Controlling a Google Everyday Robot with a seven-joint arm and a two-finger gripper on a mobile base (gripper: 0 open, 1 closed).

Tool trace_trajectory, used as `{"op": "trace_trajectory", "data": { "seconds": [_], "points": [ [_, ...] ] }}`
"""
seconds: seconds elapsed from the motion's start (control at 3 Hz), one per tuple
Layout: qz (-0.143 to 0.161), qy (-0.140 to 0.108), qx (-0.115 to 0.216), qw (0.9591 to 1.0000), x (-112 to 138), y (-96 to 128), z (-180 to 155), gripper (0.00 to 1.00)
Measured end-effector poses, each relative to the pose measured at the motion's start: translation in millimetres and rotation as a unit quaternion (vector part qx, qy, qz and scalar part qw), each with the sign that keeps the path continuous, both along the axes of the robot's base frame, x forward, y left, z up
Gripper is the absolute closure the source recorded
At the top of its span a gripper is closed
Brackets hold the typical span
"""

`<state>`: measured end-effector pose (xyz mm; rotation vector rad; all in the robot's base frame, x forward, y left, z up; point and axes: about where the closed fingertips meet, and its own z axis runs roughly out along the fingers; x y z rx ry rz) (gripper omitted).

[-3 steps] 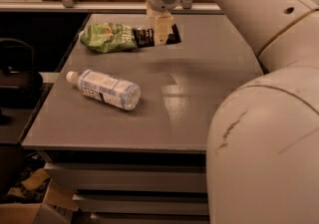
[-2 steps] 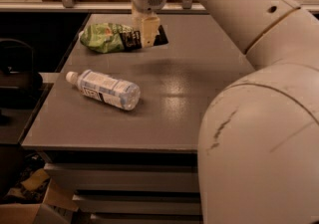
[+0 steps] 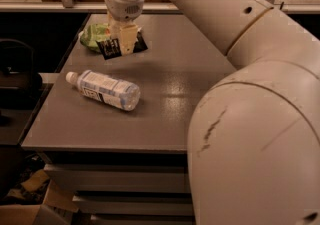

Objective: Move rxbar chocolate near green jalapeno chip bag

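Gripper (image 3: pixel 125 48) low over the far left part of the table (image 3: pixel 175 84), pointed down, clamped across the middle of the rxbar chocolate (image 3: pixel 109 49). Grips the black wrapper at its centre, likely to keep either end from drooping. Both ends poking out either side, bar tilted, left end lower. Not resting on the surface but held above it. Sits right beside the green jalapeno chip bag (image 3: pixel 94 36), with the bar's left end at or overlapping the bag's near edge from this angle. Close enough to count as near, by judgement. Left to do: letting go and lifting clear without dragging the bar or nudging the bag. Further out, water bottle (image 3: pixel 107 89) lying on its side toward the front of the table, cap to the left, well apart from bar and bag, likely no obstacle. Arm (image 3: pixel 225 29) reaching in from the right foreground, hiding the table's right side.
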<state>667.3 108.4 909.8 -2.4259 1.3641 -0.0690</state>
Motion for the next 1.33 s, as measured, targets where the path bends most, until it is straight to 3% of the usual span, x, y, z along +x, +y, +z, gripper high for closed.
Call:
{"op": "trace_trajectory", "data": {
  "seconds": [0.67, 1.33],
  "points": [
    [0.010, 0.009, -0.006, 0.9999, 23, 20, -22, 1.00],
    [-0.014, 0.002, -0.016, 0.9998, 52, 12, -30, 0.58]
  ]
}}
